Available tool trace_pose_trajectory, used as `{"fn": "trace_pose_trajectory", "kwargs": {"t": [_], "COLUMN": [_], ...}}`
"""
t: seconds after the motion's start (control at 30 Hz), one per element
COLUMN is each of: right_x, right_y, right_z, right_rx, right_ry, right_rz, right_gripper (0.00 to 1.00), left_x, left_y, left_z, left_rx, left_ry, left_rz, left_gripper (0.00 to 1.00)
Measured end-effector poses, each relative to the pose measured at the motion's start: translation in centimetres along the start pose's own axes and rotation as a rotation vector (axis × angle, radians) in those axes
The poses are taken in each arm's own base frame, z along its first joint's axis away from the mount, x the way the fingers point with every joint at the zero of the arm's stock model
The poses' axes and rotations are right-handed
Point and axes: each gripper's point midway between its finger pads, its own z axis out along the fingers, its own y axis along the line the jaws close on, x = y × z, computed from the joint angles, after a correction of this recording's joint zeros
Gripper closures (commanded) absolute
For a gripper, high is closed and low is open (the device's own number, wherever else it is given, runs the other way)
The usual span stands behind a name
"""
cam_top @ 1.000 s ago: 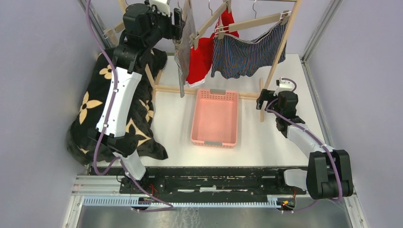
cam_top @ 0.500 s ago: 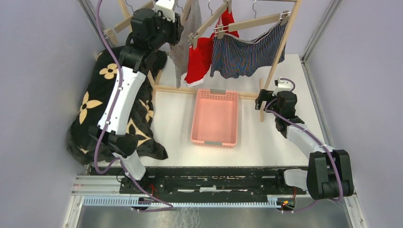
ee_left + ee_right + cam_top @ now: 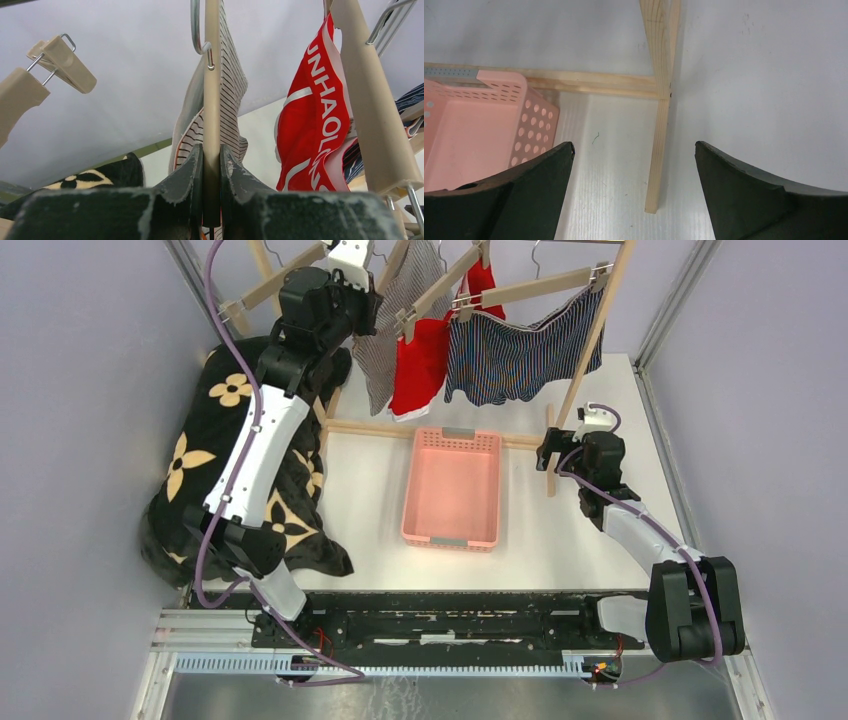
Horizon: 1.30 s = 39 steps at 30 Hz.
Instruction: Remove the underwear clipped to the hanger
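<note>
- Left end effector (image 3: pixel 211 150) is raised at the far left of the rail, fingers closed on the edge of a pale wooden hanger (image 3: pixel 212 75).
- Grey-and-white striped cloth briefs (image 3: pixel 385 350) hang from that hanger, just behind the fingers in the left wrist view.
- Change over the last second: the left arm has shifted down and a little right. The striped briefs, seen as a narrow edge-on strip a second ago, now show a broader face and hang aslant.
- Red cloth briefs with a white waistband (image 3: pixel 420 370) are clipped on the next hanger, clear of the striped pair.
- Dark blue cloth boxers with thin coloured stripes (image 3: pixel 520 350) are clipped further right. Neither garment has moved.
- Right end effector (image 3: pixel 634 145) is unchanged, fingers spread wide, holding nothing, low over the white counter (image 3: pixel 560 530) beside the light wooden rack frame (image 3: pixel 590 340).
- Pink perforated plastic basket (image 3: pixel 452 490) sits on the counter below the garments.
- Black blanket with tan flowers (image 3: pixel 190 455) lies at the left.
</note>
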Motion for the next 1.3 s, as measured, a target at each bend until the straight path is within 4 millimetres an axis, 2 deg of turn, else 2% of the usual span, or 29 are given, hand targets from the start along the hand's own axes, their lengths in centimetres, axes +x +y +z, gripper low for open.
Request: {"fn": "trace_pose_trajectory", "kwargs": {"t": [0.3, 0.5, 0.73, 0.87, 1.13, 1.23, 1.3], "right_x": [0.1, 0.1, 0.2, 0.2, 0.4, 0.5, 0.6], "right_y": [0.2, 0.3, 0.4, 0.5, 0.6, 0.8, 0.9], "right_z": [0.0, 0.0, 0.0, 0.0, 0.1, 0.1, 0.1], "right_rx": [-0.006, -0.009, -0.010, -0.012, -0.016, -0.022, -0.028], "right_ry": [0.001, 0.003, 0.006, 0.007, 0.013, 0.017, 0.020], "right_rz": [-0.010, -0.016, -0.019, -0.020, -0.021, -0.023, -0.023], "right_gripper": [0.00, 0.00, 0.00, 0.00, 0.00, 0.00, 0.00], "left_x": [-0.2, -2.3, -2.6, -1.3, 2.4, 4.8, 7.6], "left_y": [0.5, 1.7, 2.2, 2.4, 2.6, 2.5, 2.2], "left_z": [-0.4, -1.4, -2.6, -4.4, -7.7, -9.0, -10.4], "left_rx": [-0.034, -0.093, -0.121, -0.139, -0.173, -0.177, -0.178], "left_ry": [-0.066, -0.140, -0.155, -0.133, -0.070, -0.034, 0.008], "left_rz": [0.002, 0.042, 0.048, 0.047, 0.045, 0.045, 0.035], "left_gripper": [0.97, 0.97, 0.97, 0.97, 0.97, 0.97, 0.97]}}
